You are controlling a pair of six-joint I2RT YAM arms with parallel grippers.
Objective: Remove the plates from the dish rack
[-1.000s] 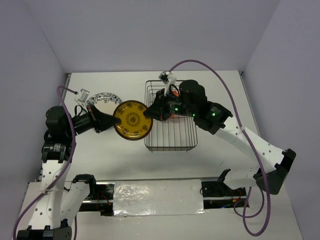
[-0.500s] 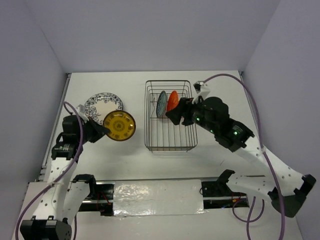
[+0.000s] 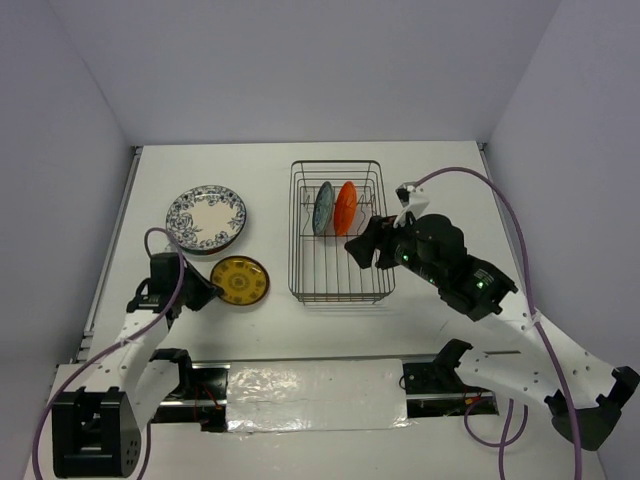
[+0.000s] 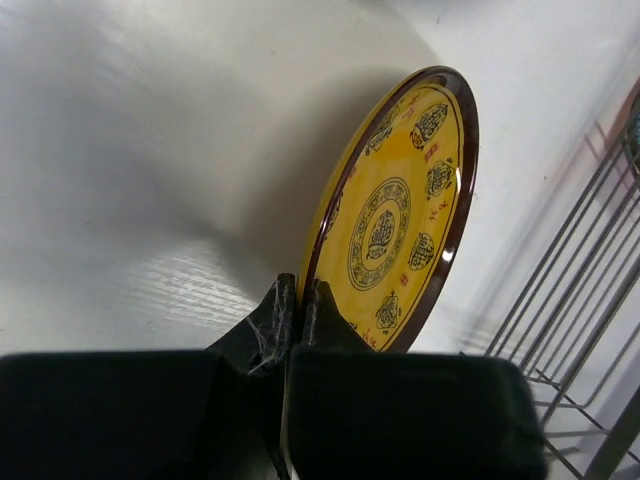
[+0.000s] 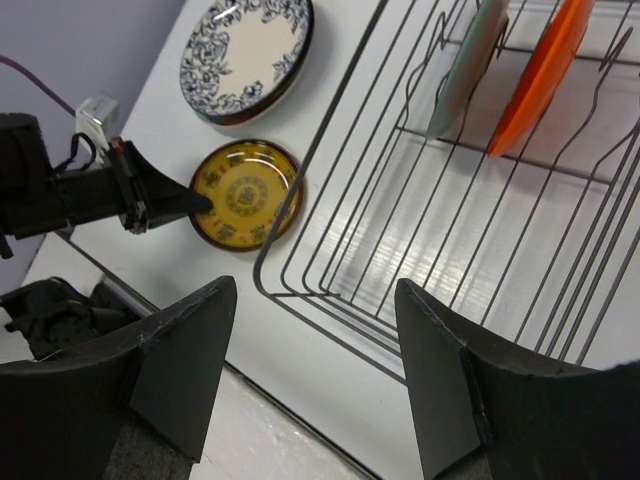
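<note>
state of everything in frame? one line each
left gripper: shut on yellow plate rim
right gripper: open, empty
yellow plate: held low at the table
white floral plate: flat on table
dish rack: holds two plates
teal plate: upright in dish rack
orange plate: upright beside teal plate

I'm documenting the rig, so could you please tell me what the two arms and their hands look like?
The left arm and right arm have white links, black joints and a purple cable each. The left hand and right hand are black with wedge-shaped fingers. Green lights dot the right arm.
</note>
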